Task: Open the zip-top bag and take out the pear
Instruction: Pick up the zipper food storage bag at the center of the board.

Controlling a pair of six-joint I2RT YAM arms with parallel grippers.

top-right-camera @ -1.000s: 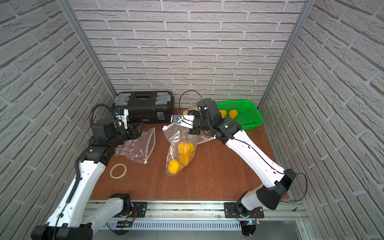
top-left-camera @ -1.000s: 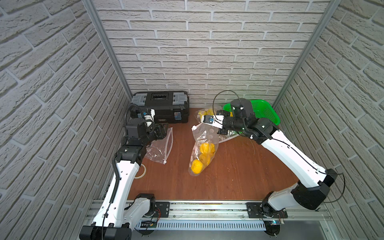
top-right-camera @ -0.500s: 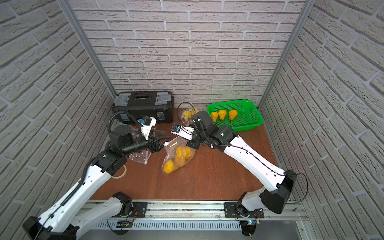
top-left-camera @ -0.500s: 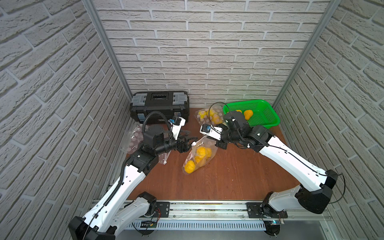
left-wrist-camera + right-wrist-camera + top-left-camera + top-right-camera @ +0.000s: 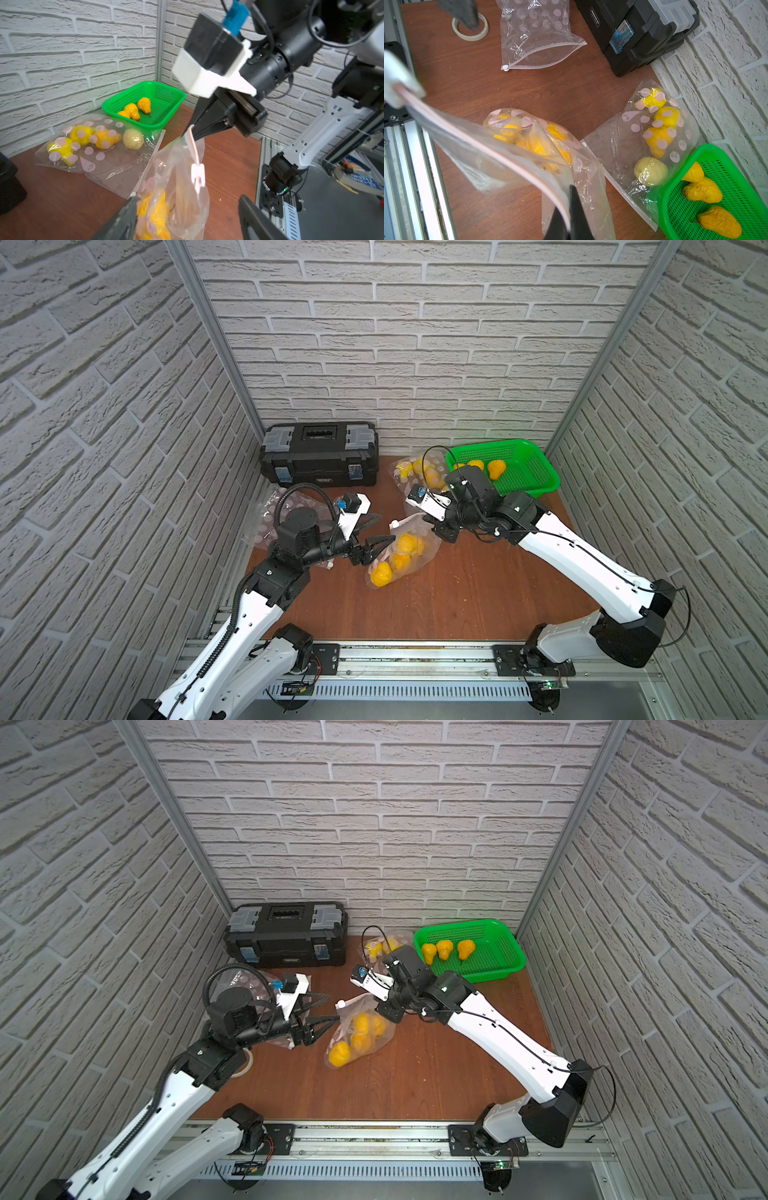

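Note:
A clear dotted zip-top bag (image 5: 415, 562) (image 5: 365, 1048) holding several yellow pears (image 5: 409, 545) (image 5: 361, 1025) hangs slanted over the middle of the table. My right gripper (image 5: 426, 519) (image 5: 568, 204) is shut on one end of its pink zip strip (image 5: 500, 151). The white slider (image 5: 197, 172) (image 5: 340, 1004) sits at the strip's other end. My left gripper (image 5: 387, 526) (image 5: 188, 199) is open, its fingers (image 5: 124, 218) on either side of the bag just below the slider, not touching it. In the left wrist view the right gripper (image 5: 190, 132) pinches the strip's top.
A green basket (image 5: 536, 489) (image 5: 498, 975) with three pears stands at the back right. Beside it lies a second bag of yellow fruit (image 5: 415, 472) (image 5: 658, 124). A black toolbox (image 5: 320, 456) sits at the back, an empty dotted bag (image 5: 533, 35) and a tape roll (image 5: 470, 27) at left.
My left arm swung from the empty bag at the left across to the pear bag, its jaws widening. The right gripper brought the bag lower and toward the front.

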